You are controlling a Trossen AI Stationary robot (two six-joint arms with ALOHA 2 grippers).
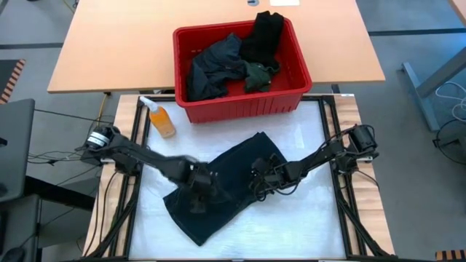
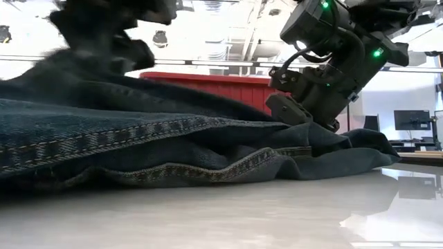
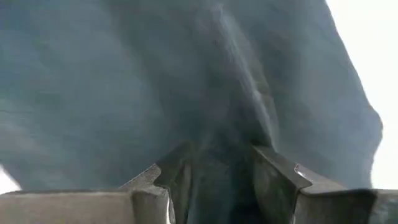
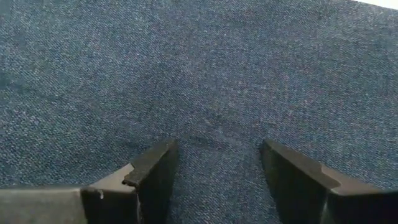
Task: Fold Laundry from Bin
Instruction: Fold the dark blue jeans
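Dark navy jeans (image 1: 226, 182) lie spread slantwise on the white table top, from centre to near left. My left gripper (image 1: 198, 191) stands over their near-left half, part open above the denim (image 3: 217, 124). My right gripper (image 1: 256, 177) is open, low over the jeans' middle, its fingers wide apart above flat denim (image 4: 217, 93). The red bin (image 1: 240, 109) stands at the table's far edge, holding more dark laundry (image 1: 218, 69); one black piece hangs over its far rim. My left gripper is above the jeans (image 3: 219, 186) with its two fingers apart and empty, coming steeply from above. The cloth lies on the table below the fingers. My right gripper's fingertips (image 4: 155, 165) are down at the denim; I cannot tell whether they touch it.
A small orange bottle (image 1: 160, 118) stands at the table's far left, beside the bin. A wooden table (image 1: 109, 44) lies beyond the work table. Bare white table top (image 1: 306, 218) shows to the near right of the jeans.
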